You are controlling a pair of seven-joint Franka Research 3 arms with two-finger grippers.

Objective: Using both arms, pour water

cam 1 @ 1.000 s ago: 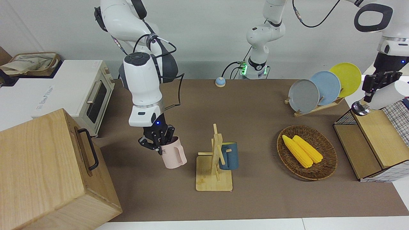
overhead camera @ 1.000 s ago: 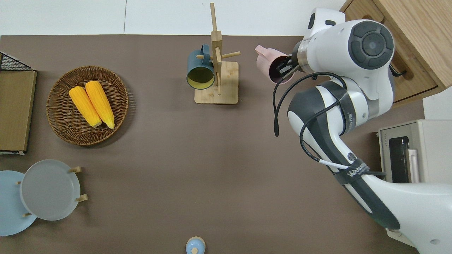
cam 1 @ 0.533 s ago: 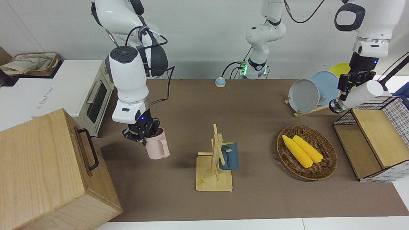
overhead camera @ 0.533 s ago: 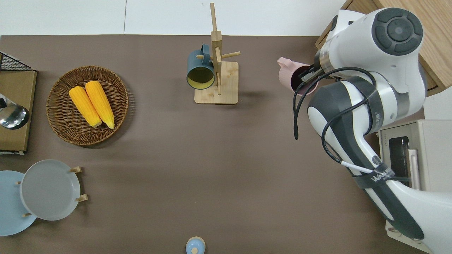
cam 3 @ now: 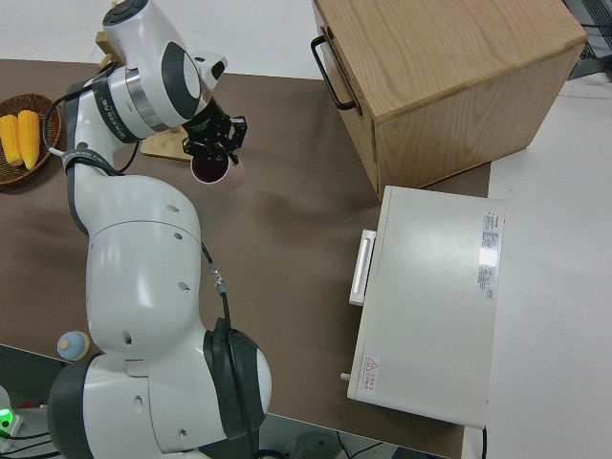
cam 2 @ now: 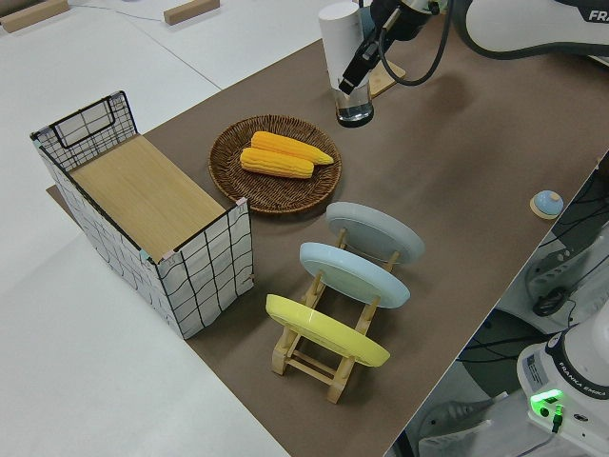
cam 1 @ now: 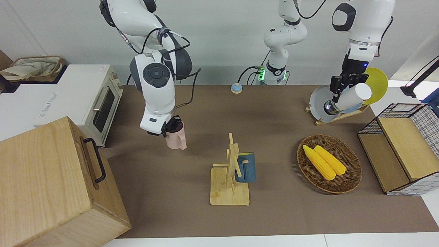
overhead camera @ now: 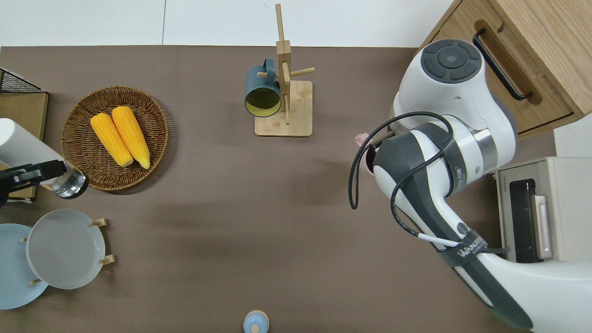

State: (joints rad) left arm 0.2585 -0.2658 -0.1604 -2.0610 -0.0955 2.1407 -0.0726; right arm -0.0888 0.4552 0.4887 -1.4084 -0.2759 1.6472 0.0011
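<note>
worktop [cam 1: 274, 137] matt brown, cloth-like; mug rack [cam 1: 230, 175] bare light wood; basket [cam 1: 346, 181] rough woven wicker; arm shells [cam 1: 157, 85] glossy white plastic; bottle [cam 2: 343, 48] smooth white, shiny metal end

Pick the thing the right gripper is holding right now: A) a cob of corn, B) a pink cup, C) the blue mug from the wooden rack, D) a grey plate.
B: the right gripper is shut on the rim of the pink cup and holds it clear of the table, while the left gripper carries the white bottle.
</note>
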